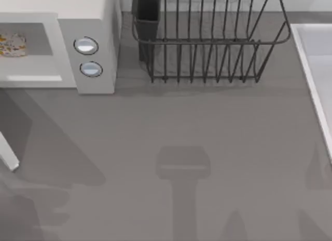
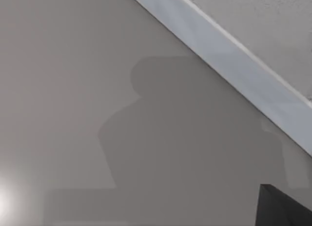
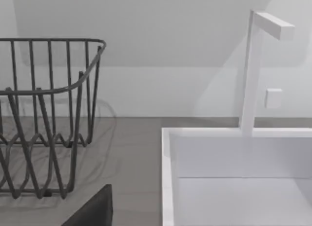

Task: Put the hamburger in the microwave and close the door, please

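The white microwave [image 1: 96,23] stands at the table's far left, two round knobs [image 1: 86,45] on its front panel. Inside its grey cavity lies the hamburger [image 1: 10,44] in printed white paper, cut off by the picture's left edge. The door [image 1: 9,154] stands open, showing as a thin white edge swung out toward the table's front left. In the left wrist view its pale frame [image 2: 229,65] and speckled window [image 2: 273,26] are close by. A dark bit of my left gripper [image 2: 282,209] sits near the door. A dark bit of my right gripper [image 3: 92,211] sits between rack and sink.
A dark wire dish rack [image 1: 207,49] with a dark cup holder [image 1: 148,12] stands at the back middle. A white sink [image 1: 314,64] runs along the right edge, its rim [image 3: 168,177] and faucet [image 3: 251,70] in the right wrist view. Arm shadows fall on the grey tabletop [image 1: 181,168].
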Controlling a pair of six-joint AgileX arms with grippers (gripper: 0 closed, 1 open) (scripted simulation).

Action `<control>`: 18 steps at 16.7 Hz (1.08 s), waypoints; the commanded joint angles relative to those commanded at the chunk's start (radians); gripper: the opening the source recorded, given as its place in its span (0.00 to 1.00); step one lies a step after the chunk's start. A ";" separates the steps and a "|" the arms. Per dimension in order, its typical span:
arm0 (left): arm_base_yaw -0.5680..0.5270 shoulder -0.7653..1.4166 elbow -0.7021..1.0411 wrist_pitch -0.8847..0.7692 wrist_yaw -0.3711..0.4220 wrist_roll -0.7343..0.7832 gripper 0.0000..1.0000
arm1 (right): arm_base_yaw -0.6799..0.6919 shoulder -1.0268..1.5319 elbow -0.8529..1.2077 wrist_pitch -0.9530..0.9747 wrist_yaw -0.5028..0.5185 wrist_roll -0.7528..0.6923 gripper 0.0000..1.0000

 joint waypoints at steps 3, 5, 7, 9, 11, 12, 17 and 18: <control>-0.097 -0.030 -0.017 0.004 -0.070 -0.078 0.00 | 0.000 0.000 0.000 0.000 0.000 0.000 1.00; -0.207 -0.058 -0.037 0.005 -0.141 -0.153 0.00 | 0.000 0.000 0.000 0.000 0.000 0.000 1.00; -0.332 -0.093 -0.061 0.005 -0.217 -0.236 0.00 | 0.000 0.000 0.000 0.000 0.000 0.000 1.00; -0.436 -0.128 -0.083 0.008 -0.287 -0.313 0.00 | 0.000 0.000 0.000 0.000 0.000 0.000 1.00; -0.501 -0.158 -0.097 0.012 -0.337 -0.371 0.00 | 0.000 0.000 0.000 0.000 0.000 0.000 1.00; -0.517 -0.167 -0.100 0.013 -0.352 -0.386 0.00 | 0.000 0.000 0.000 0.000 0.000 0.000 1.00; -0.519 -0.163 -0.096 0.015 -0.353 -0.391 0.00 | 0.000 0.000 0.000 0.000 0.000 0.000 1.00; -0.519 -0.150 -0.086 0.021 -0.353 -0.391 0.00 | 0.000 0.000 0.000 0.000 0.000 0.000 1.00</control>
